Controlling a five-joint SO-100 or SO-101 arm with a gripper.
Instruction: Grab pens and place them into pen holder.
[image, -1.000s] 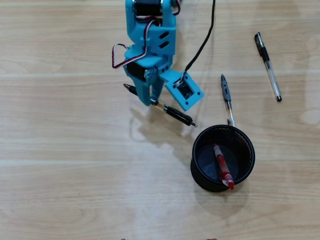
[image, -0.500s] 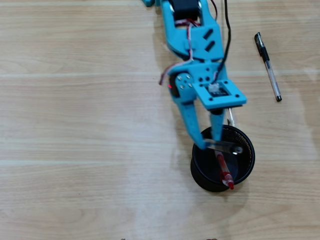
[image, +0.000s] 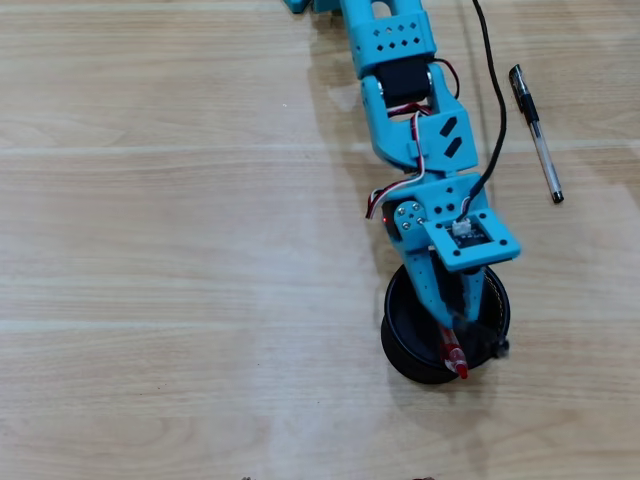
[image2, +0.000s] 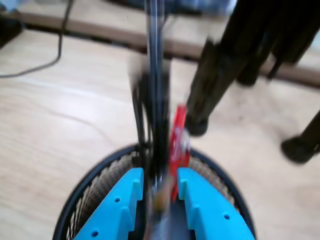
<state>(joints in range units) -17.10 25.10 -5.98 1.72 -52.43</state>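
Note:
A black mesh pen holder (image: 408, 340) stands on the wooden table; its rim (image2: 82, 187) also shows in the wrist view. My blue gripper (image: 452, 315) is steeply tilted over its mouth. In the wrist view the two blue fingers (image2: 125, 200) stand slightly apart, and my gripper (image2: 160, 175) has a blurred dark pen (image2: 154, 100) upright in the gap, loose from the pads. A red pen (image2: 177, 135) leans in the holder beside it; its end sticks out over the rim (image: 456, 358). Another black-capped clear pen (image: 536, 132) lies on the table at the upper right of the overhead view.
The arm's black cable (image: 495, 110) runs down beside the lying pen. In the wrist view, dark tripod legs (image2: 215, 75) stand on the table beyond the holder, a table edge (image2: 100, 35) runs behind them, and a cable (image2: 45, 62) lies at the far left.

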